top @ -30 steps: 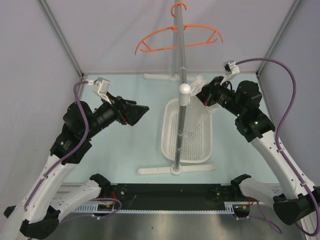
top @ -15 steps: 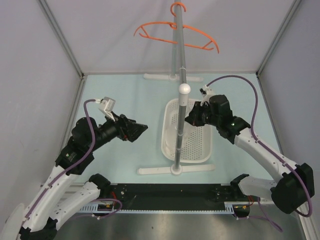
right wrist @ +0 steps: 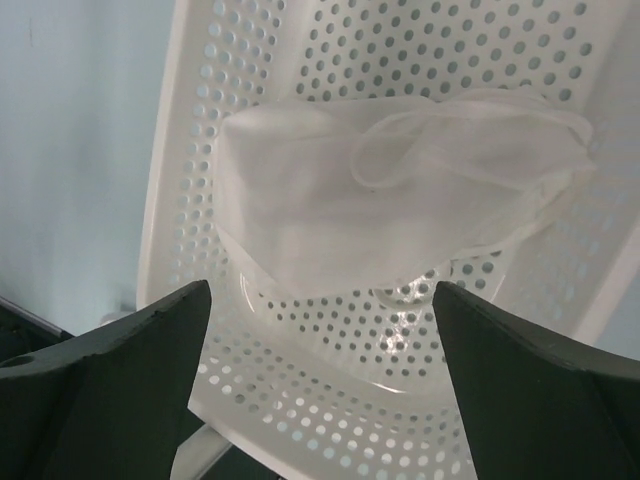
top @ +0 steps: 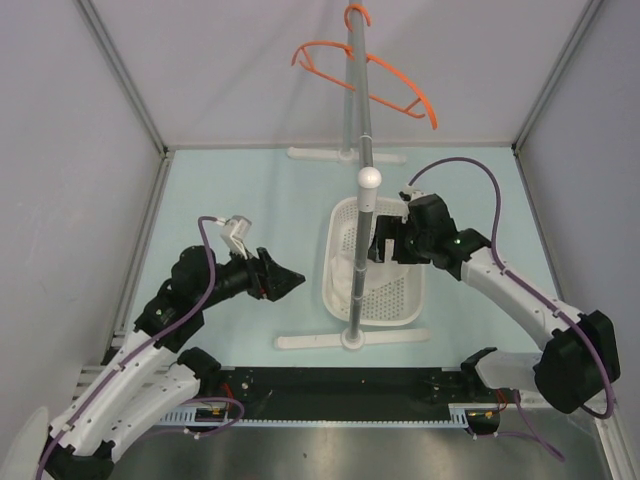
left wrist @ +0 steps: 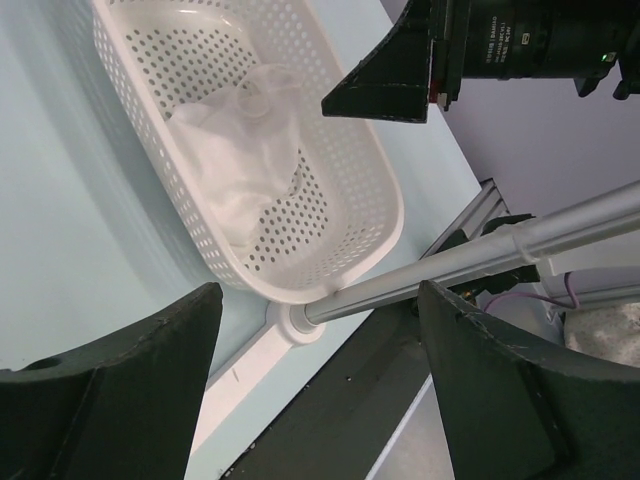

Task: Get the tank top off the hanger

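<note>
The tank top (right wrist: 400, 190) now lies crumpled in the basket (right wrist: 190, 120), let go by the right gripper (right wrist: 320, 300), which hangs over it with jaws apart. The left gripper (left wrist: 320, 300) is likewise spread and empty. The hanger (top: 380, 75) has turned on the pole (top: 356, 110) and is bare, so removal appears complete.

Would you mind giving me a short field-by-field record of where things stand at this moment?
tank top: crumpled inside the white basket, off the hanger
hanger: bare, hanging on the grey pole
left gripper: open, empty, over the table left of the basket
right gripper: open, empty, above the basket, looking down on the tank top
task state: removal looks done
</note>
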`<state>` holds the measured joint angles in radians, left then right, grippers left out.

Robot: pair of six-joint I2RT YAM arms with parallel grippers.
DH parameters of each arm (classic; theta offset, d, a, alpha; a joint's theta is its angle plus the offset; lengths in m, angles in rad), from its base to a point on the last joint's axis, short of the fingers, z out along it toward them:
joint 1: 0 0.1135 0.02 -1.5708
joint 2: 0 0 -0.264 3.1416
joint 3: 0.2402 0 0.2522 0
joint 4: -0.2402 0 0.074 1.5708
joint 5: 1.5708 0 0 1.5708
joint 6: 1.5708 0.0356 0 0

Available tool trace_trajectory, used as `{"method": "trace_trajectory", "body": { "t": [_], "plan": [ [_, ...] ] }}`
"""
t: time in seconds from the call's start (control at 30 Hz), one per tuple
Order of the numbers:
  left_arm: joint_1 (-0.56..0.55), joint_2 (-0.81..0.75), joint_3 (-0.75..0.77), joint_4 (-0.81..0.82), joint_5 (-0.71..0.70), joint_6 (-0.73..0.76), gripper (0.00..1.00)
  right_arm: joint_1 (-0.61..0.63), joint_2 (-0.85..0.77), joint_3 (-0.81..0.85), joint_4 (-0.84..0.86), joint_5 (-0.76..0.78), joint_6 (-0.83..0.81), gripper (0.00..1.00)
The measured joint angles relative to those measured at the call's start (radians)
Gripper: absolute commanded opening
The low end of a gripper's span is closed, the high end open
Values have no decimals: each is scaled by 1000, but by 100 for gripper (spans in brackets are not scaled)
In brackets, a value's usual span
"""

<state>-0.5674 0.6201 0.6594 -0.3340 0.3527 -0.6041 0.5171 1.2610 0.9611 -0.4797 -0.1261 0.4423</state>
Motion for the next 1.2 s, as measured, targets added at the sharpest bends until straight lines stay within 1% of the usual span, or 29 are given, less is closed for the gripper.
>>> {"method": "trace_trajectory", "body": {
  "t": [0.17, 0.23, 0.33, 0.5, 0.67, 0.73, 0.8, 0.87, 0.97, 1.1, 1.2],
  "plan": [
    [0, -13, 0, 23, 14, -2, 83, 17, -93, 0, -67, 45, 3, 100],
    [0, -18, -5, 32, 17, -5, 83, 21, -165, -16, -79, 55, 19, 100],
    [0, -34, -32, 57, 17, -19, 83, 24, -297, -81, -74, 59, 63, 100],
    [-3, -89, -127, 131, 19, -68, 83, 32, -627, -303, -47, 97, 171, 100],
    [-5, -153, -224, 200, 22, -117, 84, 35, -1051, -478, -56, 238, 301, 100],
    [-5, -188, -264, 227, 21, -134, 84, 35, -1176, -513, -77, 311, 359, 100],
    [-5, -228, -301, 248, 21, -152, 85, 35, -1206, -520, -113, 368, 402, 100],
    [-6, -278, -351, 289, 17, -176, 85, 35, -1172, -530, -137, 412, 427, 100],
    [-6, -359, -454, 373, 13, -219, 86, 38, -1152, -573, -155, 439, 452, 100],
    [-6, -462, -599, 474, -10, -298, 87, 39, -1199, -644, -177, 474, 486, 100],
    [-6, -547, -627, 538, -35, -373, 88, 39, -1204, -685, -166, 486, 504, 100]
  ]
}}
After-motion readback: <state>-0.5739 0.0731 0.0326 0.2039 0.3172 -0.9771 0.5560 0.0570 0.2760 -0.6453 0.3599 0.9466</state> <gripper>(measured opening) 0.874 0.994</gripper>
